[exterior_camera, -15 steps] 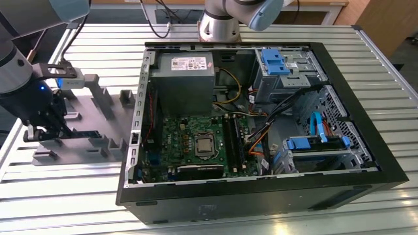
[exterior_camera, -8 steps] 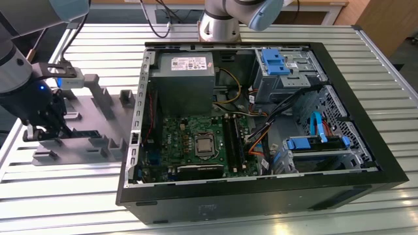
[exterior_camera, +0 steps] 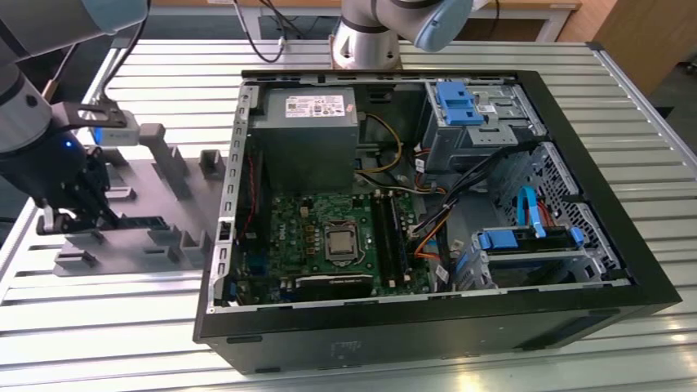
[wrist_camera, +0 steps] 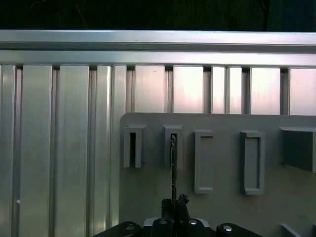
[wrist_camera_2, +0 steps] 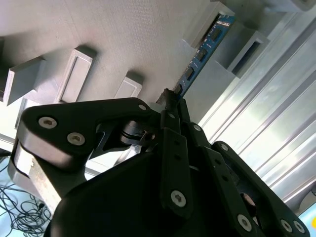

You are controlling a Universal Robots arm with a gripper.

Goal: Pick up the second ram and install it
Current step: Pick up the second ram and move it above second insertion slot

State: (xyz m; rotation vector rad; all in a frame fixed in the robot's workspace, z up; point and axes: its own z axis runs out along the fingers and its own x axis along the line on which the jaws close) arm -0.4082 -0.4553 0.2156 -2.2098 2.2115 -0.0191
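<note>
The second ram is a thin blue-green stick with black chips. It is held on edge just above the upright posts of the grey plastic tray. In the first wrist view the second ram appears edge-on, running from a slotted post to my fingertips. My gripper is shut on the near end of the stick, also in the first wrist view. In the exterior view my gripper sits low over the tray at the exterior view's left, and the ram lies beside it as a dark strip.
An open computer case lies at the exterior view's right of the tray. It holds a green motherboard with a silver processor and black memory slots. A grey power supply and cables sit behind. The table is ribbed aluminium.
</note>
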